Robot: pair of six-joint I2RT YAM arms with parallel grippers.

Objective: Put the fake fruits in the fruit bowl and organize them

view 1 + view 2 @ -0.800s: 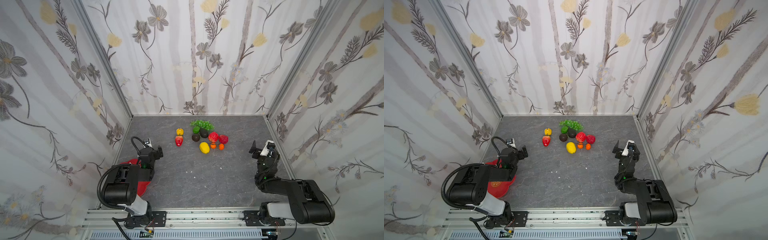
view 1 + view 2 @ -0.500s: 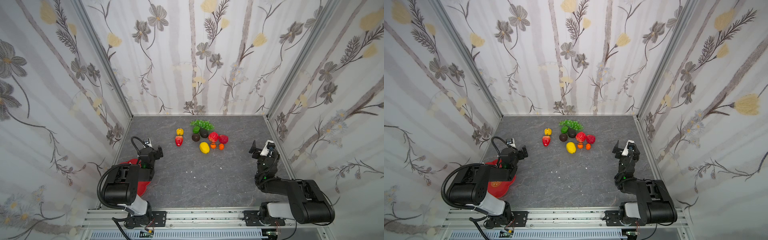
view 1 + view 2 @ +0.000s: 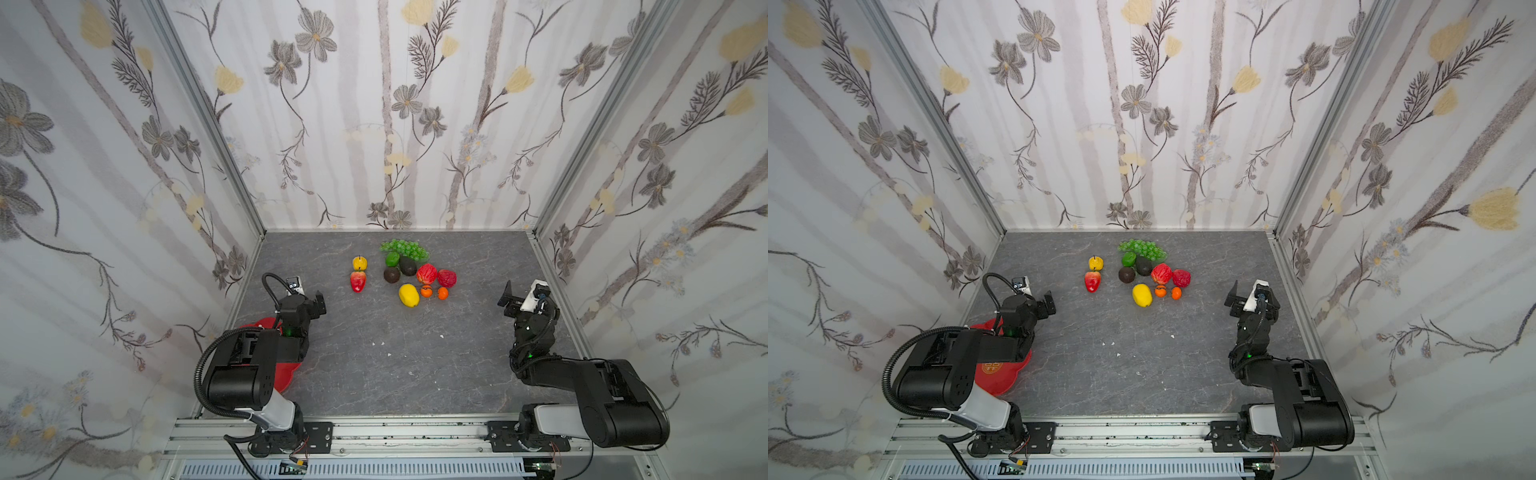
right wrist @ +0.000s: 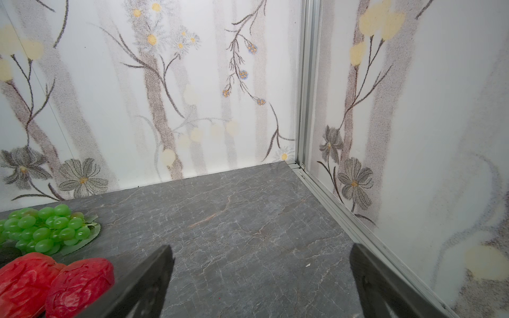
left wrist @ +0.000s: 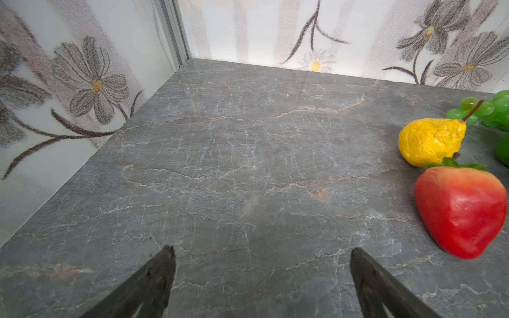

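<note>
The fake fruits lie in a cluster at the back middle of the table in both top views: green grapes (image 3: 403,248), lime (image 3: 392,259), two dark avocados (image 3: 408,266), two crumpled red fruits (image 3: 427,274), lemon (image 3: 409,295) and two tiny oranges (image 3: 426,291). A yellow pear (image 5: 429,141) and a strawberry (image 5: 462,210) sit just left of the cluster. The red fruit bowl (image 3: 994,370) lies front left, largely hidden under the left arm. My left gripper (image 3: 309,297) is open and empty, short of the strawberry. My right gripper (image 3: 519,297) is open and empty, right of the cluster.
Floral-papered walls enclose the grey stone-patterned table (image 3: 395,353) on three sides, with metal corner posts (image 4: 308,82). A few white crumbs (image 3: 389,354) lie mid-table. Both arm bases stand on the front rail (image 3: 415,432).
</note>
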